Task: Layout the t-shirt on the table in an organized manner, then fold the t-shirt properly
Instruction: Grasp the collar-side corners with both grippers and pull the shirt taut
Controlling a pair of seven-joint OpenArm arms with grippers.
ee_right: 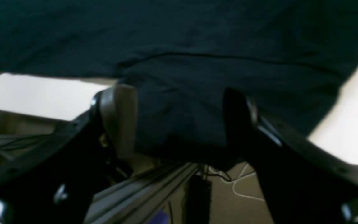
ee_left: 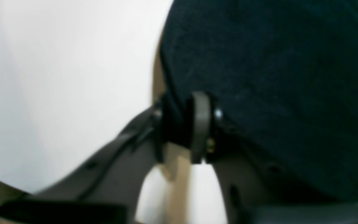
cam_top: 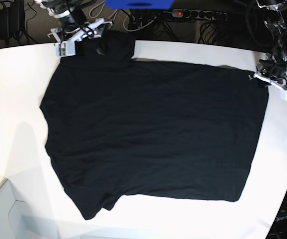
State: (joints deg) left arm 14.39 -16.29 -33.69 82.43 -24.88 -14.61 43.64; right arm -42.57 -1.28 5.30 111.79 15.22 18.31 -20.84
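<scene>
T-shirt (cam_top: 153, 129) on table (cam_top: 14, 99), corner in left end effector (ee_left: 179, 124), right end effector (ee_right: 179, 124) parted.

no readable text, labels or numbers visible anywhere.

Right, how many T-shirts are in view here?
1: the black fabric T-shirt spread across the smooth white tabletop, one part hanging past the table's edge near the right end effector. No others visible, though its folds might hide something.

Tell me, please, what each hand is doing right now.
Left hand: closed on the shirt's corner.
Right hand: open over the shirt, holding nothing.
</scene>
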